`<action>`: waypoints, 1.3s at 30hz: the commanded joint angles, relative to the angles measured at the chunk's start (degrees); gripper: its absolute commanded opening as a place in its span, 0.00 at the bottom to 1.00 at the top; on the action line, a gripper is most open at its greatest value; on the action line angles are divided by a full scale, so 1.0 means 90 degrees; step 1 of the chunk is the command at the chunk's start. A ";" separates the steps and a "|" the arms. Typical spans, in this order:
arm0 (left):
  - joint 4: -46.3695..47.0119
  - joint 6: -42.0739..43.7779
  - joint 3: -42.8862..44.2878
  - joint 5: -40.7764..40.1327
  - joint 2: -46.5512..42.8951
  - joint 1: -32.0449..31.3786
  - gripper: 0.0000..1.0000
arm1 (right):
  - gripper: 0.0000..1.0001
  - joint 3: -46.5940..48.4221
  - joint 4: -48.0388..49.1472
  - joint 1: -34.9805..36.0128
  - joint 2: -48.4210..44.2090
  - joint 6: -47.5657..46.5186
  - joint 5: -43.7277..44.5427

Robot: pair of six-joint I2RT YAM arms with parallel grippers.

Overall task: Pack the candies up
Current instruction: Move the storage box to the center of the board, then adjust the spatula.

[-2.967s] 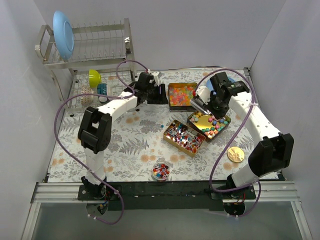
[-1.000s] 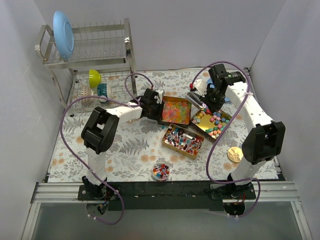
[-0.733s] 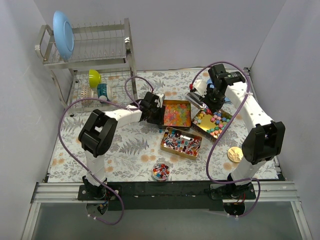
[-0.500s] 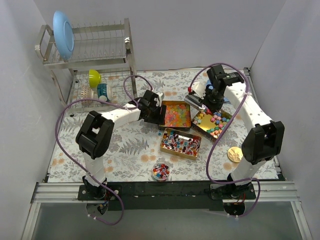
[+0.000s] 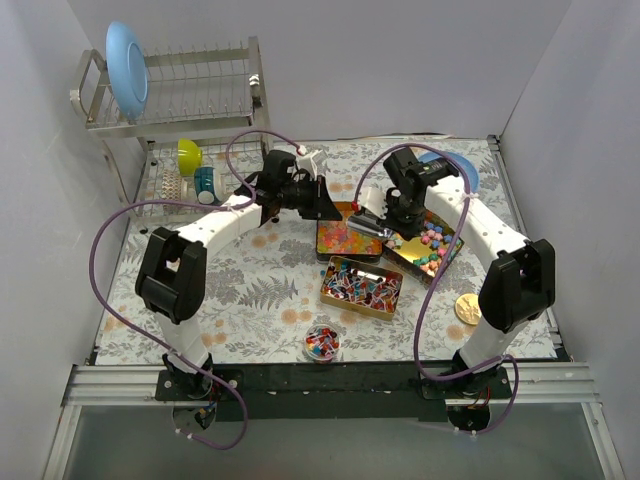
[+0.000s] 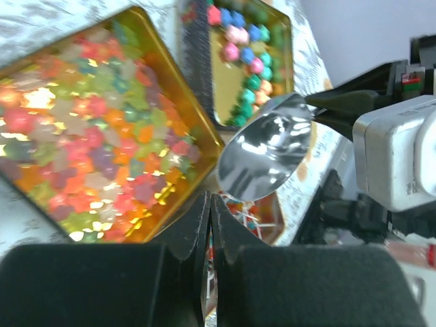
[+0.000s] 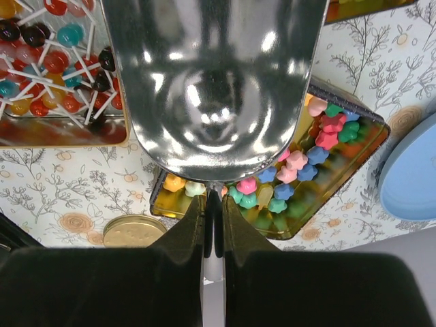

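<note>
Nearest to the arm bases, a small clear round cup [image 5: 307, 347] is holding a few mixed candies [image 5: 322, 343]. To its right, a flat round gold lid [image 5: 471, 308] is lying on the flower-printed tablecloth [image 5: 250, 290]. Behind the cup, a shallow rectangular gold tin [image 5: 322, 288] is carrying small glossy round sweets on thin white sticks; only the right wrist view is showing the sticks clearly.

Further back, two more gold tins are standing side by side. The left wrist view is showing that the gummy tin [image 6: 184, 88] is full of tiny translucent orange, pink and green pieces, and that the mirror-bottomed tin [image 6: 221, 75] is only partly covered with chunky star-shaped pink, green and blue pieces.

The left gripper [image 6: 210, 204] is hanging over the gummy tin, its black fingers pressed together with nothing between them. The right gripper [image 7: 212, 204] is pinching the thin handle of a shiny metal scoop [image 7: 214, 82], which is empty and hovering between the tins.

Behind, a pale blue round plate [image 5: 455, 165] is lying on the cloth, and a wire dish rack [image 5: 200, 100] is standing in the far left corner.
</note>
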 commanded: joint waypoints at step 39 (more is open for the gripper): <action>-0.0486 0.0194 -0.2320 -0.1471 -0.1017 0.0663 0.00 | 0.01 0.3241 -0.1189 0.0368 0.1642 -0.2095 0.0777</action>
